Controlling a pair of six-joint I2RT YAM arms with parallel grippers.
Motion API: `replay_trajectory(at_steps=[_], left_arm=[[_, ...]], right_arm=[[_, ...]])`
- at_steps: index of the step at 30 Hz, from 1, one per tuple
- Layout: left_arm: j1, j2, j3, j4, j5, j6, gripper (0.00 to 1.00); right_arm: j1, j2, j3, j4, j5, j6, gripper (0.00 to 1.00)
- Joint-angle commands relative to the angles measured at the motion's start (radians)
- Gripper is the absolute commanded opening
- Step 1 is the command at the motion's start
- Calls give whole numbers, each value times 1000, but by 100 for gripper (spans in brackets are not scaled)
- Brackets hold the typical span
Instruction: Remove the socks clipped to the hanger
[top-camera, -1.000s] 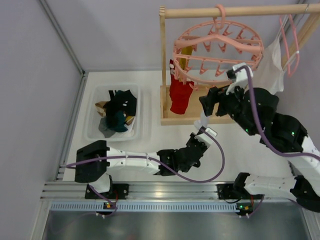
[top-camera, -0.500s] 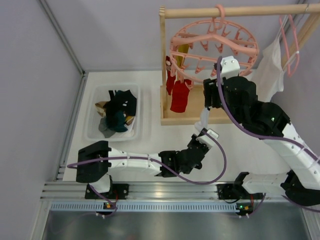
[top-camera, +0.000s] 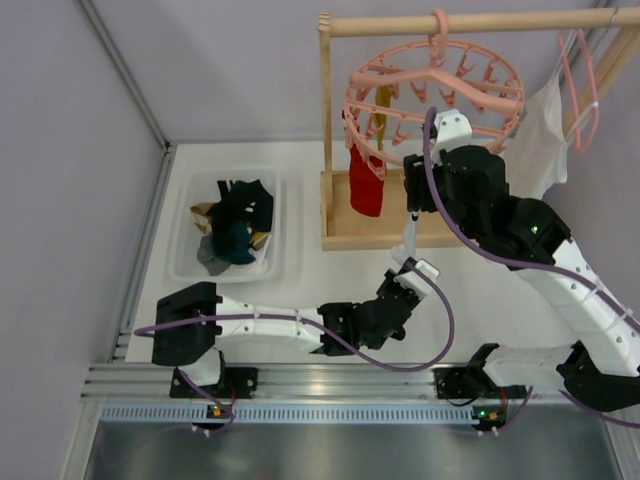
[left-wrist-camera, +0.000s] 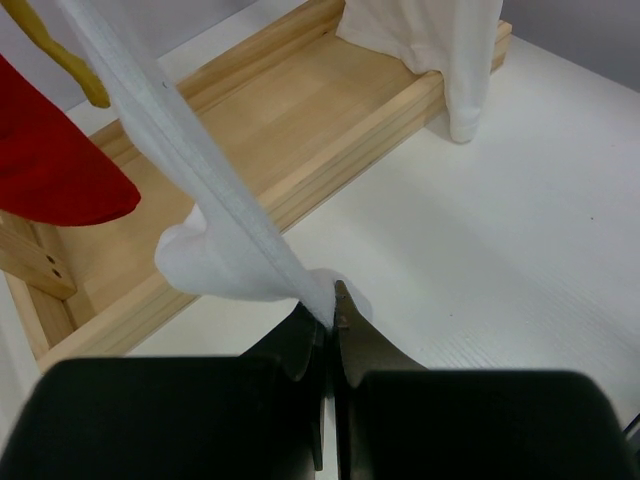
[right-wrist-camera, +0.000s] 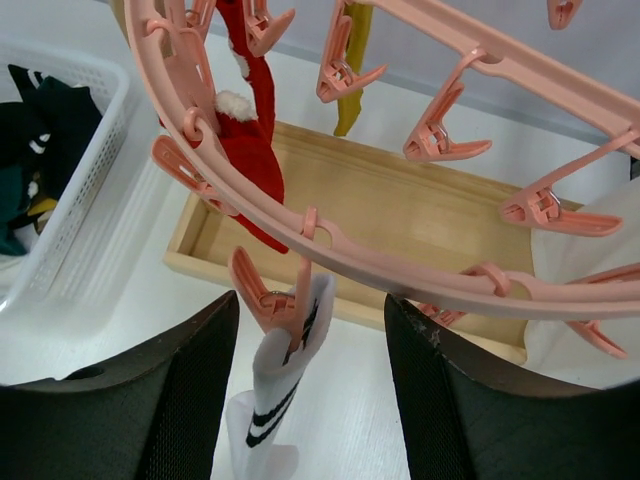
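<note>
Looking down over the left gripper (left-wrist-camera: 333, 300) here, black jaws pinched shut on the end of a white sock (left-wrist-camera: 215, 215). Can follow that sock up and left as one tight diagonal band, right out of the top edge, with a bunched fold just above the pinch. Also seeing a red sock (left-wrist-camera: 50, 170) hanging at the left edge and a sliver of mustard yellow sock (left-wrist-camera: 60, 50) in the corner above it. Behind those, got a pale wooden base (left-wrist-camera: 320, 110) lying slantwise on the white table (left-wrist-camera: 500, 260) — and a white garment (left-wrist-camera: 440, 50) drooping top right, across the base's near rail.
</note>
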Motion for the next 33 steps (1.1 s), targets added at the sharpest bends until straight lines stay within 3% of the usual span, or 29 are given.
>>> replay_trajectory(at_steps=[1, 8, 19, 22, 27, 28, 29, 33], left_arm=[[-11, 6, 32, 52, -9, 4, 0], [-11, 15, 37, 52, -12, 7, 0], [-14, 12, 38, 52, -6, 4, 0], [-16, 9, 37, 52, -6, 4, 0], [-17, 3, 29, 52, -9, 2, 0], [-17, 0, 27, 52, -11, 1, 0], [-17, 0, 26, 52, -12, 2, 0], [-17, 0, 15, 52, -30, 7, 0]], right_arm=[[-22, 17, -3, 71, -50, -12, 58], [-24, 0, -29, 113, -104, -5, 57], [-30, 66, -34, 136, 0, -37, 55], [-33, 58, -41, 155, 11, -37, 50], [-42, 43, -64, 192, 11, -35, 34], [-43, 41, -69, 196, 9, -34, 30], [-44, 40, -69, 196, 11, -29, 18], [-44, 18, -93, 215, 5, -12, 8]])
